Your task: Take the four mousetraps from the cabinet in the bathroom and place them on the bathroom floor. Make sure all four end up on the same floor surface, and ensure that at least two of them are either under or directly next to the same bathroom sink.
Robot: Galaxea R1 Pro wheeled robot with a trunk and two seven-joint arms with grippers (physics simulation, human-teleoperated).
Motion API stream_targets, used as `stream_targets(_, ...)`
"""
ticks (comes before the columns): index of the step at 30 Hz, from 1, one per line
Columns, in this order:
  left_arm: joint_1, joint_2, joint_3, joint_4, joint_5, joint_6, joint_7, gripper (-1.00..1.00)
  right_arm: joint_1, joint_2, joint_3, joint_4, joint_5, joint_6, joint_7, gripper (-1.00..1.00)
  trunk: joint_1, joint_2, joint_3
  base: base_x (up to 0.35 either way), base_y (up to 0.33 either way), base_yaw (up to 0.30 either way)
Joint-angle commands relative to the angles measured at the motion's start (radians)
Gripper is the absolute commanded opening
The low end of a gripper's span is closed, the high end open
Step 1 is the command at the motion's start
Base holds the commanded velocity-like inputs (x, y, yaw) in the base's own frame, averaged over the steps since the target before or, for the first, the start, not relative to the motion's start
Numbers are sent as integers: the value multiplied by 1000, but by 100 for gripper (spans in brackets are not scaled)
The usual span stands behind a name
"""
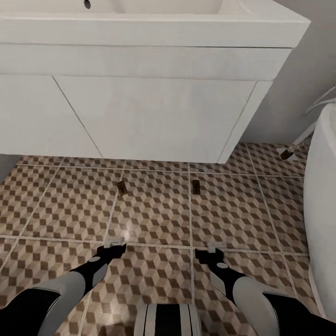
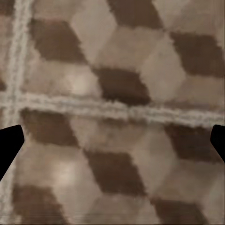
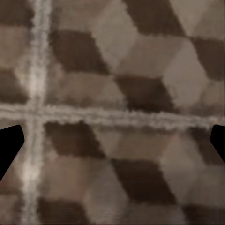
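Two mousetraps lie flat on the bathroom floor, just in front of the white vanity: one to the left and one to the right. The bathroom sink sits on top of the vanity. My left gripper hovers low over the tiles, nearer to me than the left trap. My right gripper hangs likewise short of the right trap. In both wrist views the dark fingertips stand wide apart with only tile between them, so both grippers are open and empty. The cabinet is out of view.
The white bathtub rises at the right edge, with a thin chrome pipe and its dark foot by the grey wall. Patterned tiles stretch between the vanity and my base.
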Motion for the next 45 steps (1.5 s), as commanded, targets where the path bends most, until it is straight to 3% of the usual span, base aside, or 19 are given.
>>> stream_targets(1,0,0,-9,1,10,-3,0,100,-1,0,-8,3,11,-5,-5,100,-1,0,-1,-346,0,0)
stream_targets(30,0,2,-9,1,10,-4,-1,100,-1,0,-9,3,11,-2,-5,100,-1,0,-1,-341,0,0)
stream_targets(45,-1,1,-9,1,10,-8,-1,100,-1,-1,-10,2,11,-1,-5,100,-1,0,-1,-76,0,0)
